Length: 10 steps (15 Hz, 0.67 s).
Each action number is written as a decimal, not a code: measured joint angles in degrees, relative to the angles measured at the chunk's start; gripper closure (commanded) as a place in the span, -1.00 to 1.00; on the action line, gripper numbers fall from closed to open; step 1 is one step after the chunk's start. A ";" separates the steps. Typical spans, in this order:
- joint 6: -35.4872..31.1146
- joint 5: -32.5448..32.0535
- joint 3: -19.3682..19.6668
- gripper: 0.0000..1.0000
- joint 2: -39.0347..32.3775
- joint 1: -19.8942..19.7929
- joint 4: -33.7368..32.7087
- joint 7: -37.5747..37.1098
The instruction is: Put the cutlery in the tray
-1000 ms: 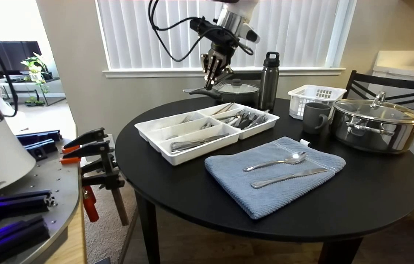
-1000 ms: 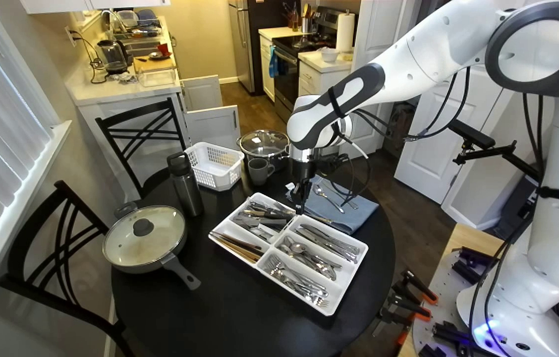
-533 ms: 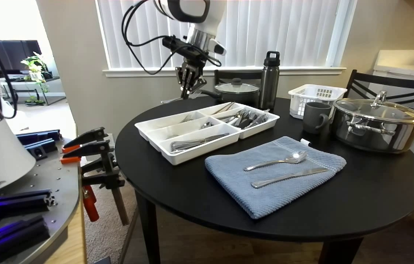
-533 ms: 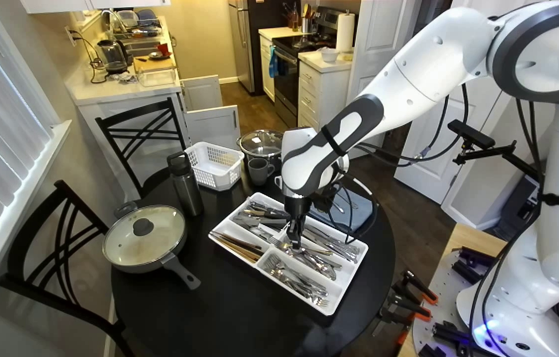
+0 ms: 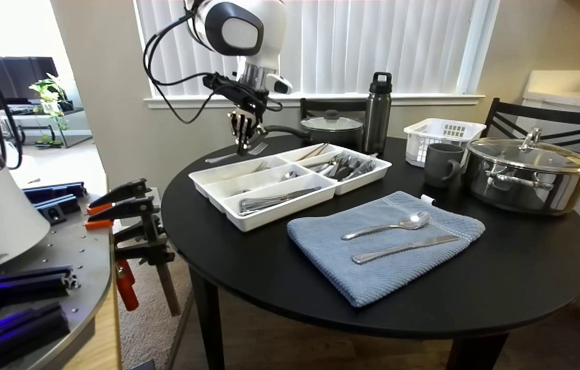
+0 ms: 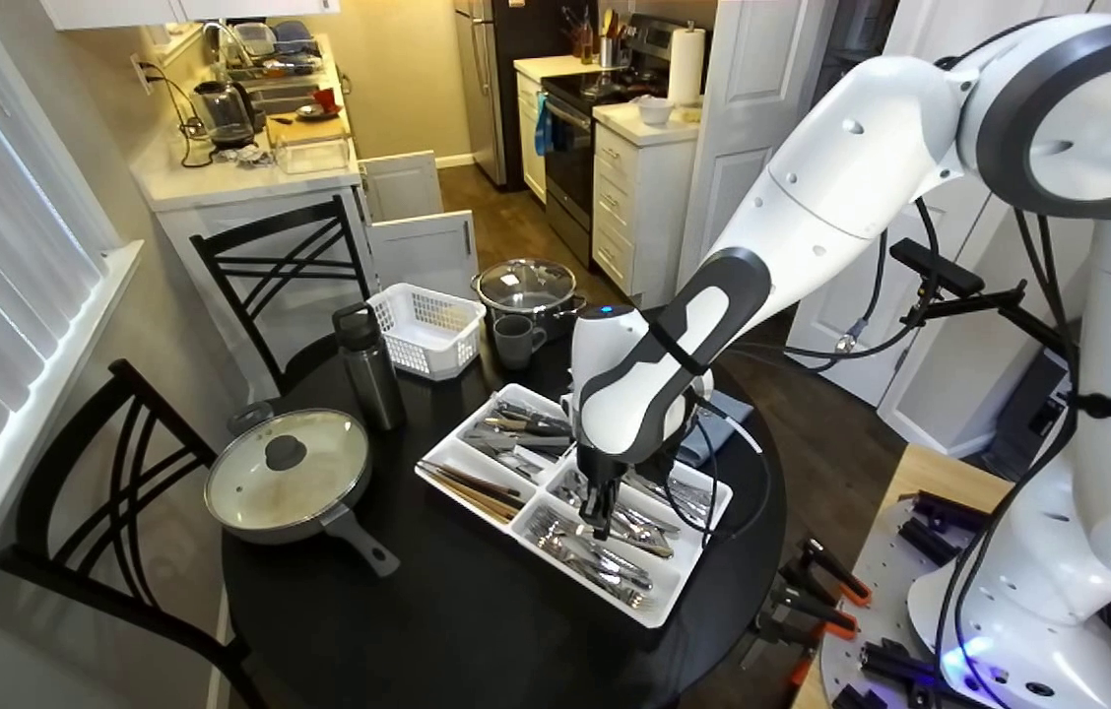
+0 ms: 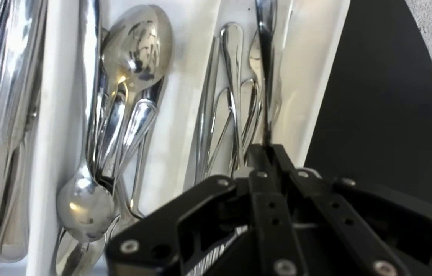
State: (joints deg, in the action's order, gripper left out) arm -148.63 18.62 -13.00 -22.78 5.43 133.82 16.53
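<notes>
My gripper [image 5: 242, 151] is shut on a silver fork [image 5: 258, 149] and holds it above the white tray [image 5: 290, 208], over its far-left part in an exterior view. In the wrist view the fork's handle [image 7: 265, 69] stands between the closed fingertips, and the gripper [image 7: 266, 147] is over the compartment with forks. The tray [image 6: 671, 591] holds several utensils sorted in its compartments. A spoon [image 5: 413, 221] and a knife [image 5: 405, 250] lie on the folded blue cloth [image 5: 331, 246]. In an exterior view the arm hides them, and the gripper [image 6: 598, 532] is above the tray.
A lidded pan [image 6: 285, 463], a steel bottle [image 6: 373, 374], a white basket [image 6: 427, 330], a grey mug [image 5: 441, 164] and a steel pot [image 5: 526, 180] stand around the tray on the round black table [image 5: 475, 298]. The pan handle [image 6: 359, 540] points toward the tray.
The gripper, holding the fork, has moved across the tray from the cloth side toward the fork compartment and has come lower. The spoon and knife on the cloth have not moved.
</notes>
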 measured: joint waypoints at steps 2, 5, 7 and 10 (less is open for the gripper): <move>-2.56 -0.04 -0.02 0.97 -0.76 0.27 1.14 -1.40; -5.34 -0.04 -0.19 0.97 -2.25 0.28 1.95 -2.78; -6.99 -0.03 -0.53 0.97 -3.39 0.14 1.96 -3.56; -10.03 0.32 -1.36 0.38 -4.80 -0.50 1.96 -4.67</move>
State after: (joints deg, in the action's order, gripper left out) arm -158.65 18.95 -14.37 -27.58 4.93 135.78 11.86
